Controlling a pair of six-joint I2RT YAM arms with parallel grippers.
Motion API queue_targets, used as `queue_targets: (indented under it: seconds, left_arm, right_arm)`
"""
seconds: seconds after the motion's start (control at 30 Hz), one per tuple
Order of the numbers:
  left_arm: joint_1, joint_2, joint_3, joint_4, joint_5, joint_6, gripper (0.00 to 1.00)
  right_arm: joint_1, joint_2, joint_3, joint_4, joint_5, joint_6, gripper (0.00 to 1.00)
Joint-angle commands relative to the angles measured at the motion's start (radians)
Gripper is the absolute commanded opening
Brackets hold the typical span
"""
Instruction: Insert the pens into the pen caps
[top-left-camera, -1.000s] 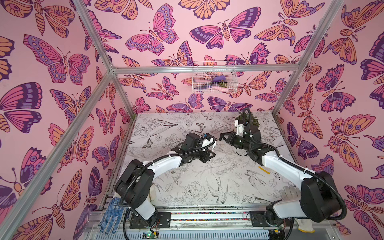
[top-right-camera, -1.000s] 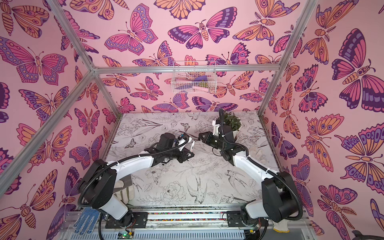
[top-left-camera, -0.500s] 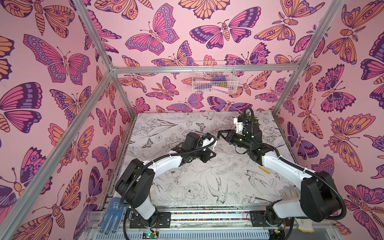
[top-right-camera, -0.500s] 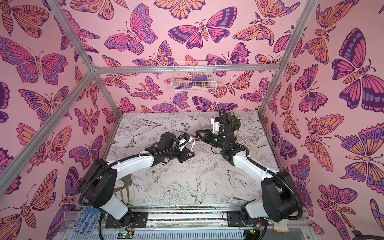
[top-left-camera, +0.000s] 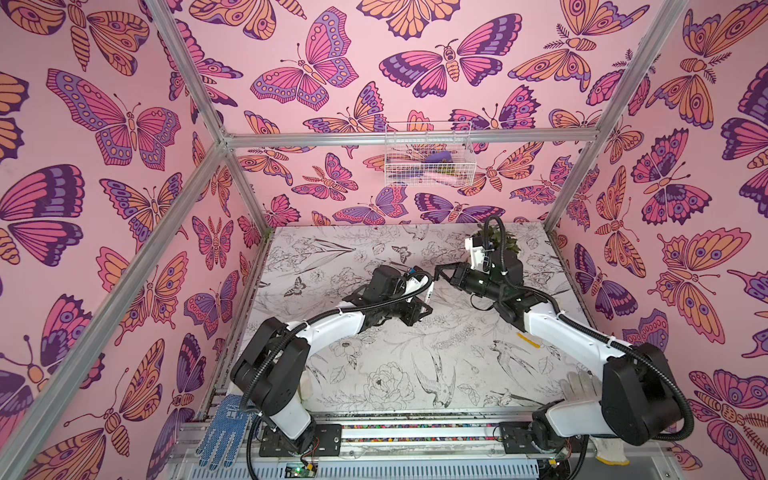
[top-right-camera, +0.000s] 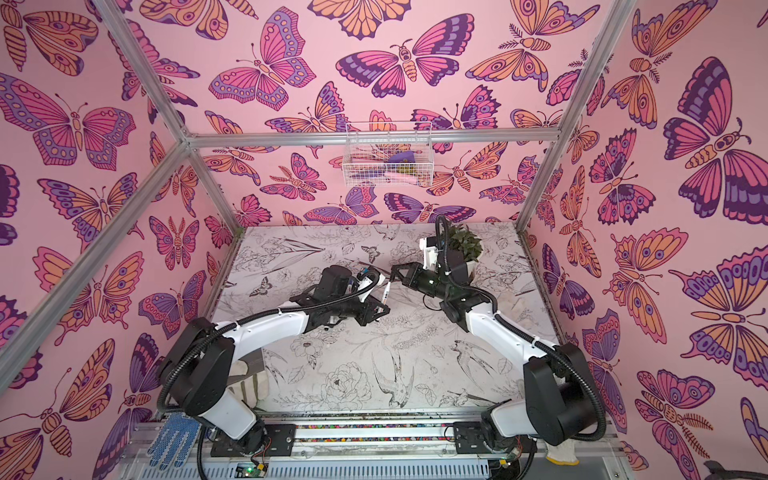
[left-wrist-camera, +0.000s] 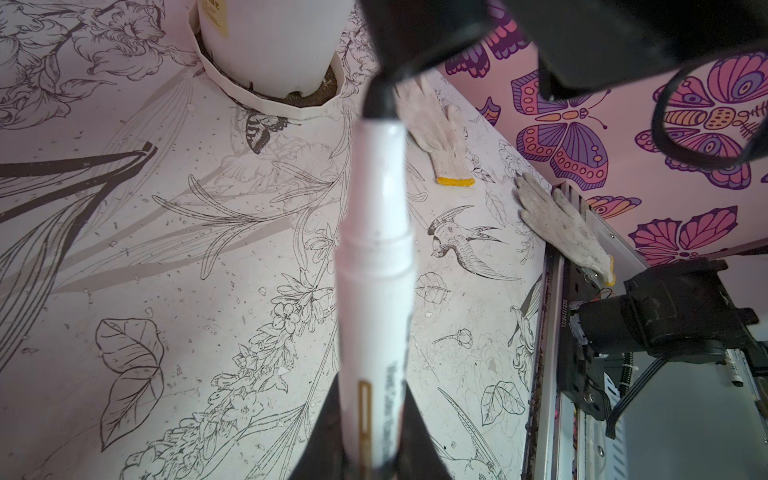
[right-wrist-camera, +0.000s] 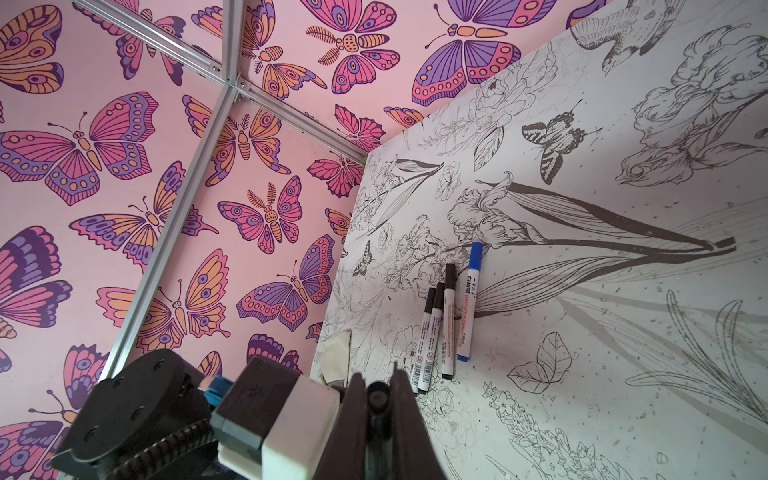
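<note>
My left gripper (left-wrist-camera: 371, 432) is shut on a white pen (left-wrist-camera: 376, 257) low on its printed barrel. The pen points up at my right gripper (right-wrist-camera: 379, 374). That gripper is shut on a black pen cap (right-wrist-camera: 378, 392), seen end-on between its fingers. In the left wrist view the pen's dark end (left-wrist-camera: 380, 102) reaches the right gripper's black fingers; I cannot tell whether it is inside the cap. In both top views the pen (top-left-camera: 429, 291) (top-right-camera: 385, 293) and the right gripper (top-left-camera: 439, 272) (top-right-camera: 395, 271) meet above mid-table. Several capped pens (right-wrist-camera: 446, 328) lie side by side on the table, one blue-capped (right-wrist-camera: 469, 299).
A potted plant (top-left-camera: 498, 241) in a white pot (left-wrist-camera: 266, 41) stands at the back right. White gloves (left-wrist-camera: 440, 137) (left-wrist-camera: 557, 224) lie near the right edge. A blue glove (top-left-camera: 220, 428) rests on the front rail. A wire basket (top-left-camera: 428, 153) hangs on the back wall.
The right gripper with the cap has shifted slightly and its wrist has turned, closing on the pen's tip. The left arm and its pen have hardly moved.
</note>
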Motion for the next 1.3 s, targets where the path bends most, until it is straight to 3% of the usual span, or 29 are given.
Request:
queue_targets:
  seconds: [0.0,0.83,1.27]
  left_arm:
    - [-0.005,0.01,0.018,0.01,0.004,0.015,0.0]
    - [-0.004,0.0,0.01,0.009,0.008,0.014,0.0]
    - [-0.004,-0.012,0.002,0.01,0.001,0.019,0.0]
  right_arm:
    - [0.026,-0.011,0.01,-0.008,-0.028,-0.006,0.0]
    - [0.023,0.018,0.056,0.044,-0.001,-0.021,0.0]
    - [0.013,0.043,0.088,-0.019,0.014,-0.068,0.0]
